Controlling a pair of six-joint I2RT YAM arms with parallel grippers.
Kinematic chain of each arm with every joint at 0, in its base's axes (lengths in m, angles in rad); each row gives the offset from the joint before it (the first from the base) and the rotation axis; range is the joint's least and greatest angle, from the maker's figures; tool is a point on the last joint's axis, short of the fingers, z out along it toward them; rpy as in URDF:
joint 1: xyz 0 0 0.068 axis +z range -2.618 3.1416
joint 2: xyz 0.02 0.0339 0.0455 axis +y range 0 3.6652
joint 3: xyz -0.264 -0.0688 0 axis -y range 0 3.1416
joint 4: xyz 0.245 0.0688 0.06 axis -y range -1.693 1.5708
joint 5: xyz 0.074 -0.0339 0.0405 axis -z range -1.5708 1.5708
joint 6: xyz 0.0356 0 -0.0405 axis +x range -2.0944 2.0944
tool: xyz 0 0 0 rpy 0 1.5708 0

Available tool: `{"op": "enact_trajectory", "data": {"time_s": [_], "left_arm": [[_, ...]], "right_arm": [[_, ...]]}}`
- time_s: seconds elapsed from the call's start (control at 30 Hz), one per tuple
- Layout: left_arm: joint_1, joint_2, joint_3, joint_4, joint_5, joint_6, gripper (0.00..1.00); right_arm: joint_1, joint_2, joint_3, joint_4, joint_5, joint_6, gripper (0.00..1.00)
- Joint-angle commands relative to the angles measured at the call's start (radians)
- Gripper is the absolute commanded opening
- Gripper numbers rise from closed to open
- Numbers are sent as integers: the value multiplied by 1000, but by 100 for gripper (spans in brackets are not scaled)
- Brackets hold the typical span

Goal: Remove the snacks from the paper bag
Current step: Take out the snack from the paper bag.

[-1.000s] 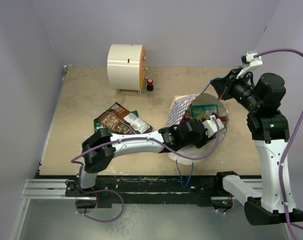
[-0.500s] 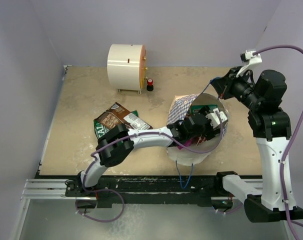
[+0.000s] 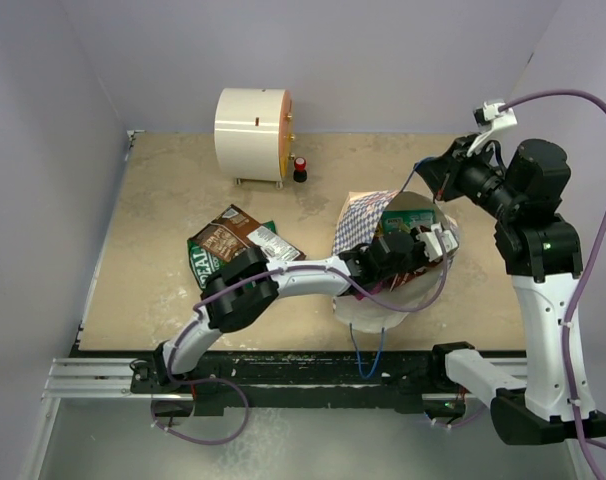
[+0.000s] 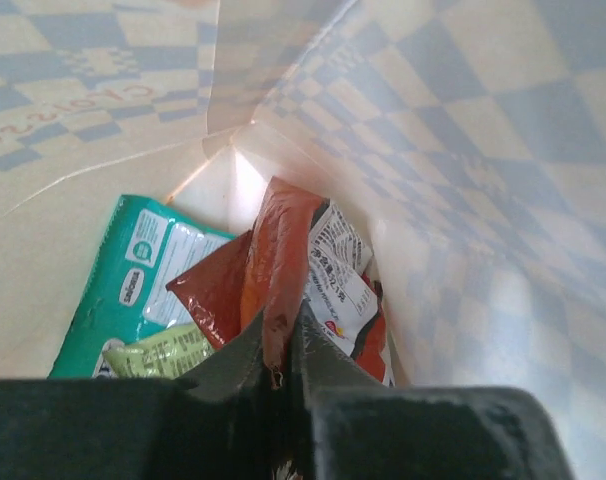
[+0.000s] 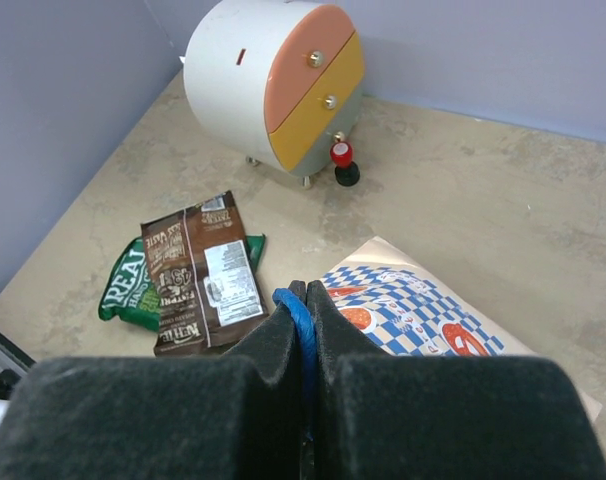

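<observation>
A: Left wrist view: inside the paper bag [image 4: 483,150], an orange-red packet [image 4: 273,270] stands on edge, a teal-green packet [image 4: 133,280] lies left of it, and a pale yellow-green one [image 4: 163,350] sits low beside that.
B: Left gripper [image 4: 283,365]?
A: Fingers pinched together on the orange-red packet's lower edge.
B: Top view doesn't show that. There the left gripper [image 3: 415,247] is buried in the bag's mouth [image 3: 423,215], contents mostly hidden.
A: Right wrist view: right gripper [image 5: 305,335] clamped on the blue cord handle [image 5: 301,330], checkered outside of the bag just below it.
B: Top view has the right gripper [image 3: 430,175] at the bag's far rim; handle looks thin there, probably the same cord.
A: Outside the bag: brown packet [image 5: 198,270] overlapping a green packet [image 5: 133,285] on the table [image 5: 463,190], well left of the bag. White drum [image 5: 268,85] and a small red-topped item [image 5: 341,162] at the back.
</observation>
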Motion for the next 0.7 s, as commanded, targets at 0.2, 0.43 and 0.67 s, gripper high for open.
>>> {"op": "enact_trajectory", "data": {"time_s": [0.2, 0.43, 0.67], "left_arm": [[2, -314, -92, -182, 38, -61, 0], [2, -481, -119, -362, 159, -181, 0], [2, -721, -171, -565, 314, -325, 0]], "right_arm": [[7, -71, -21, 202, 49, 47, 0], [7, -98, -42, 213, 99, 18, 0], [7, -124, -93, 255, 110, 24, 0]]}}
